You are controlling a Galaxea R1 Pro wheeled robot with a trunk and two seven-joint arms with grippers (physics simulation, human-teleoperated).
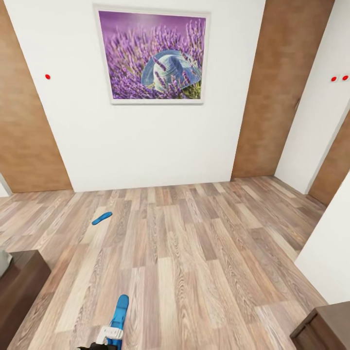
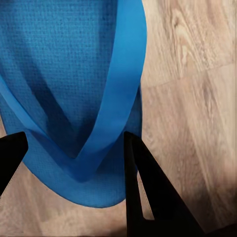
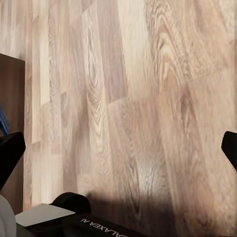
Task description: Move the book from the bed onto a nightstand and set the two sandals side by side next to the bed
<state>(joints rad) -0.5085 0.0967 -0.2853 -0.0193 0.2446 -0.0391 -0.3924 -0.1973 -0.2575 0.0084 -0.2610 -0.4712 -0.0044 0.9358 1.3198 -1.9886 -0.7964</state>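
The left arm reaches low at the head view's bottom edge, its left claw pointing down at a blue sandal. Wood-plank floor runs to a white wall hung with a lavender picture, between brown panels. The second sandal lies well apart, farther out on the floor. A dark brown bed corner shows at left. In the left wrist view, the left claw's fingers straddle the sandal's end, jaws parted; contact cannot be told. The right claw hangs spread wide over bare planks.
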